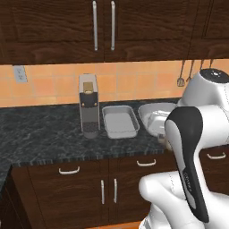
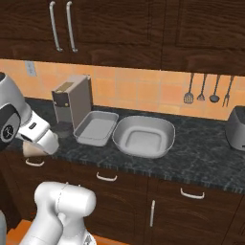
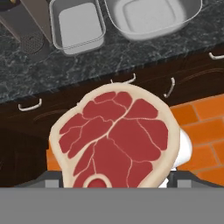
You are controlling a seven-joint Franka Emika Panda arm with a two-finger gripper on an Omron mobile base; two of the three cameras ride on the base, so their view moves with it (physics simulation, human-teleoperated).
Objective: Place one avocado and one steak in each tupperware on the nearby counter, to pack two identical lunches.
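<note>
Hand view: steak [image 3: 114, 140] apparently gripped, long axis across frame.

You have open air over both containers: the small rectangular tupperware [image 2: 96, 127] and the larger oval tupperware [image 2: 143, 136] sit side by side on the counter [image 2: 201, 158], their rims almost touching, both open from above. Left of the rectangular one stands a tall coffee machine [image 2: 72, 103], just beside its rim, so your room on that side is tight. The wall cabinets [image 2: 119, 28] hang over the far part of the counter and limit height there. Utensils [image 2: 208, 91] hang on the far wall to the right, and a toaster [image 2: 236, 127] stands far right, well apart from the oval container. The near counter strip in front of both containers is bare.
</note>
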